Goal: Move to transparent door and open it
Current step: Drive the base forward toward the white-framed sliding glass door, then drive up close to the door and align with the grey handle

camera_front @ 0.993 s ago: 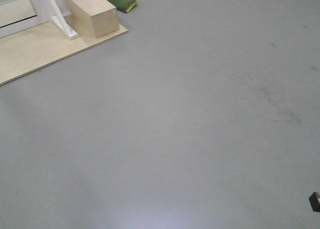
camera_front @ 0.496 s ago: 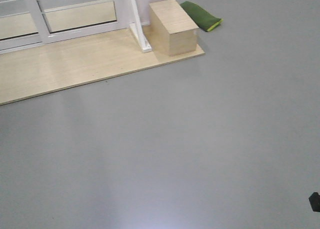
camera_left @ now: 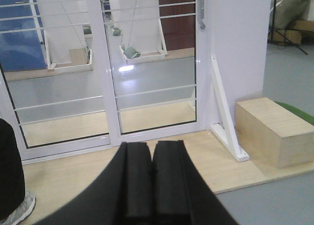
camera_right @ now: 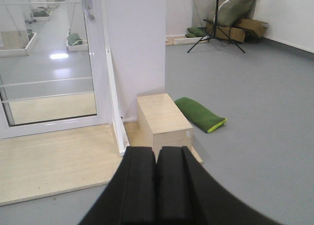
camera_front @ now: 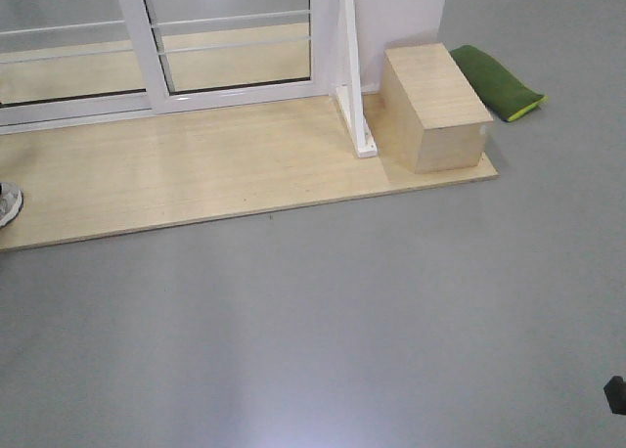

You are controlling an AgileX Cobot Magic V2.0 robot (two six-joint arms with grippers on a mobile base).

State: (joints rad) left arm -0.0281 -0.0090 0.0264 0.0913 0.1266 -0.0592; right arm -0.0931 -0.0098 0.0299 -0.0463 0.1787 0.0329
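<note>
Left wrist-mounted view puts the white-framed clear-glass transparent door (camera_left: 152,63) ahead, beyond a pale wooden platform (camera_left: 221,168), with left gripper (camera_left: 152,146) clenched empty, presumably tucked for driving.

Bright, even light; glass glare

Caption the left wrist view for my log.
Shut left pincer faces the transparent door, grey handle on its right stile.

Lower centre: left tool (camera_left: 152,149), matte black, two smooth slab fingers (camera_left: 137,181) on flared bases.
</note>
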